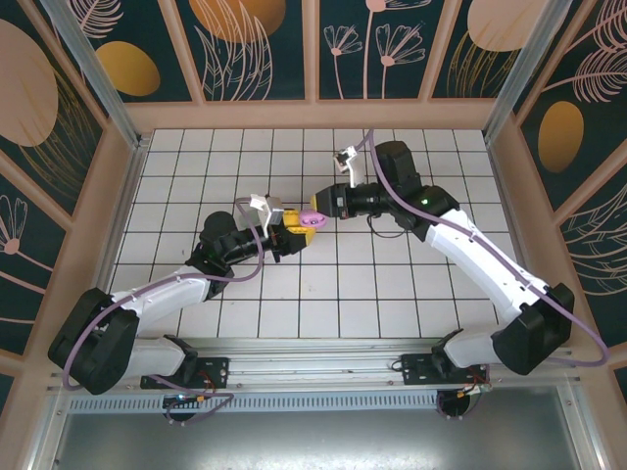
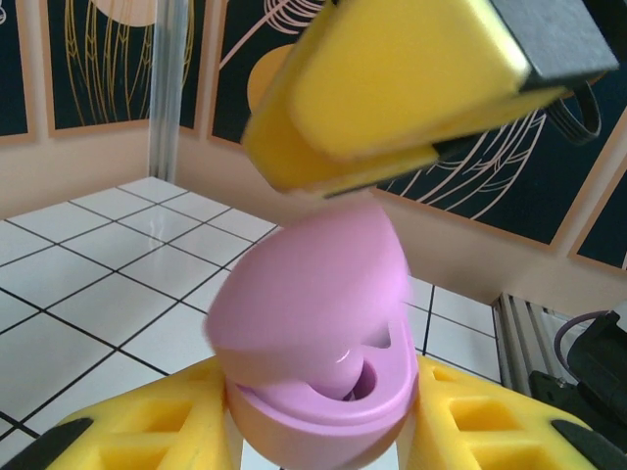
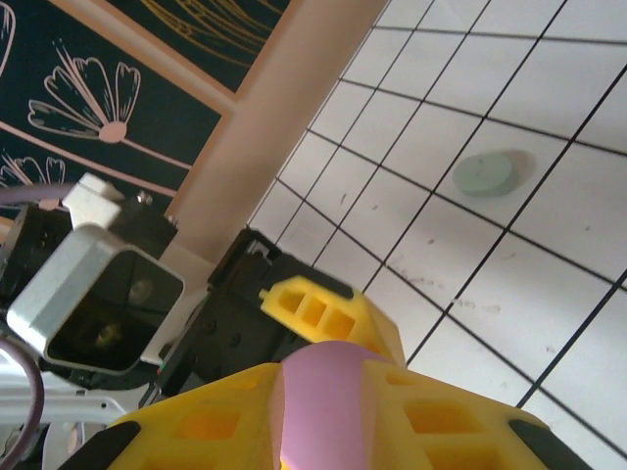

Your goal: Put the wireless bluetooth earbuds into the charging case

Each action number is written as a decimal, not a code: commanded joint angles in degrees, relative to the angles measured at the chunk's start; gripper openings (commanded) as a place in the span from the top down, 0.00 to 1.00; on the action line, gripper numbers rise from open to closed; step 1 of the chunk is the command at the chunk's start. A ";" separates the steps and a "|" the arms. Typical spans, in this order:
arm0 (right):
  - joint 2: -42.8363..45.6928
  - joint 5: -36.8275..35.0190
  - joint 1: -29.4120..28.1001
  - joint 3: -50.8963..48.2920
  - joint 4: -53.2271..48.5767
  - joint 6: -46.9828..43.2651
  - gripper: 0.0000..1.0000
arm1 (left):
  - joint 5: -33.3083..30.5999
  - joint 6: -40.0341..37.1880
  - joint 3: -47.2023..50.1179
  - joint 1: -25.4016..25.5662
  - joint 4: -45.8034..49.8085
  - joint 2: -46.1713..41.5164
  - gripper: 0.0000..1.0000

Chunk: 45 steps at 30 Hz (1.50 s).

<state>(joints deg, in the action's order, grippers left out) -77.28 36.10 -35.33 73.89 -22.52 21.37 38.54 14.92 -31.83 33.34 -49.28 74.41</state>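
Note:
A purple-pink charging case (image 1: 313, 221) hangs above the mid-table tiles between the two arms. My left gripper (image 1: 297, 226) is shut on its base, with yellow fingers (image 2: 137, 431) on both sides of it. The lid (image 2: 309, 284) is tipped partly over the base and looks blurred. One purple-pink earbud (image 2: 346, 370) sits in a well under the lid. My right gripper (image 1: 328, 211) meets the case from the right. In the right wrist view its yellow fingers (image 3: 196, 431) are above the purple lid (image 3: 323, 401). One right finger (image 2: 392, 88) lies just above the lid.
A pale mint-green oval case (image 3: 490, 172) lies flat on a white tile beyond the right gripper. The wooden back wall (image 3: 284, 127) is in front of the left wrist camera (image 3: 98, 294). The table's near rail (image 1: 313, 348) runs between the two arm bases.

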 commanded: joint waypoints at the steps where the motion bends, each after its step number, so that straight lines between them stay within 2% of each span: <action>1: 2.32 0.49 -1.04 -1.17 -2.31 0.05 0.74 | 0.48 -0.02 -1.39 0.26 -2.40 -0.58 0.62; 4: 3.75 -0.50 -1.47 -1.42 -3.37 0.71 0.74 | 0.43 0.02 -1.30 0.26 -2.40 -0.75 0.62; 8: 6.95 -5.24 -1.02 -3.37 -2.39 4.04 0.72 | 0.13 0.02 -1.13 0.31 -2.40 -1.15 0.62; 12: 10.03 -7.01 0.70 -7.70 2.55 10.82 0.61 | 0.05 0.13 -1.15 0.25 -2.57 -1.55 0.62; 17: 11.07 -3.23 2.19 -13.63 11.25 18.46 0.53 | -0.16 -0.08 -1.72 0.32 -1.95 -2.12 0.62; 22: 10.00 0.82 2.20 -16.68 18.79 23.95 0.51 | -0.84 -1.18 -2.05 0.25 -0.90 -3.03 0.62; 29: 7.01 5.62 2.01 -18.17 23.89 28.12 0.50 | -0.57 -0.94 -3.05 0.30 -1.28 -2.62 0.62; 35: 3.08 12.88 0.53 -18.50 29.59 32.38 0.59 | -1.21 -1.15 -3.26 0.28 -0.79 -2.89 0.62; 40: 2.83 10.95 0.67 -18.14 27.65 30.78 0.80 | -2.30 -1.38 -3.06 0.32 -0.38 -2.19 0.59; 45: 1.81 10.35 1.47 -19.56 31.43 32.34 0.89 | -4.09 -2.89 -2.62 0.32 1.72 -2.33 0.56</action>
<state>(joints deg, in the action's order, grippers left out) -74.30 43.62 -33.32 55.64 5.87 53.15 35.97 13.21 -33.34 33.17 -46.85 72.51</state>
